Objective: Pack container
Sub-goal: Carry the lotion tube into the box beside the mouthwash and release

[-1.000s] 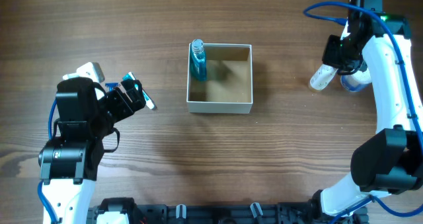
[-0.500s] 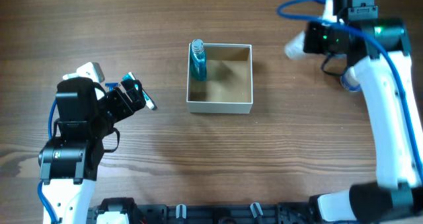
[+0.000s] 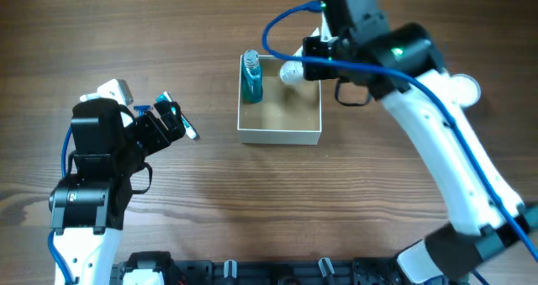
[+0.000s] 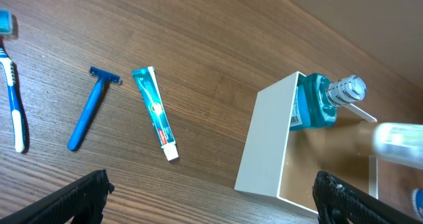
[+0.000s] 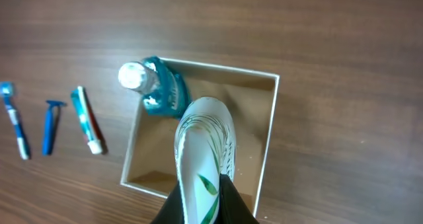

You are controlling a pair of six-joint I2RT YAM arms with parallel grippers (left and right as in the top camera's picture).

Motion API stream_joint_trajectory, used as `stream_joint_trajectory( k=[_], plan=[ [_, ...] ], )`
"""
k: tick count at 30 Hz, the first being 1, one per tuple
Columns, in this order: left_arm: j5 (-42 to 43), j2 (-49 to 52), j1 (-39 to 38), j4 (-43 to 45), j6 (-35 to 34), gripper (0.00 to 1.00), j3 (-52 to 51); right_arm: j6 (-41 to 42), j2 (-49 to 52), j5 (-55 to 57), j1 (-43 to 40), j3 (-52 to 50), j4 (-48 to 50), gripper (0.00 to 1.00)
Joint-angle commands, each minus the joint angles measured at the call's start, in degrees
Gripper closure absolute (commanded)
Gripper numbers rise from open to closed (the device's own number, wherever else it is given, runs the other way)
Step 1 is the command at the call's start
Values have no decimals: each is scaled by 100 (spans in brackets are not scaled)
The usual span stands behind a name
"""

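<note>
- Currently the worktop point(image 3: 252, 209), brown wood, fills every view. Packing looks partway done, with one item in the box and several outside it.
- Right arm point(image 3: 437, 142): runs from the lower right of the overhead frame up to top centre and ends over the box's upper rim.
- Left arm point(image 3: 92, 176): lower left of the overhead frame, well apart from the box.
- Container point(image 3: 279, 136): centre of the overhead frame, a little above the middle, with white walls, a tan inside and its open top facing up.
- Blue bottle point(image 3: 251, 81): upright in the container's upper-left corner, against the wall there.
- White bottle point(image 5: 203, 145): green leaf print, hangs tilted over the box opening. It does not touch the box floor.
- Round white jar point(image 3: 464, 87): right side of the overhead frame, partly behind the right arm, outside the box.
- Toothpaste point(image 4: 155, 115), razor point(image 4: 89, 112), toothbrush point(image 4: 13, 112): lying in a row in the left half of the left wrist view, to the left of the box, each apart from the others.
- Right fingers point(image 5: 235, 209): clamped tight on the near end of the white bottle.
- Left fingers point(image 4: 76, 201): spread fully wide, holding nothing.
- Step, judged: the white bottle is being put into the box.
- Next, judged: lower it into the free space beside the blue bottle without knocking that over, then let go.
</note>
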Motion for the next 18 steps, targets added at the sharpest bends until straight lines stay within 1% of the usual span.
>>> stream_joint_trajectory(
  k=[1,4,12,18],
  plan=[
    [66,13,-28,2,-50,0,114,199,382,140,2,133,81,96],
    [66,11,-28,0,-50,0,114,297,846,144,7,133,293,96],
    [66,13,-28,0,-50,0,114,293,1519,142,7,133,601,96],
    [66,13,-28,-2,-50,0,114,295,1663,144,7,133,940,96]
  ],
)
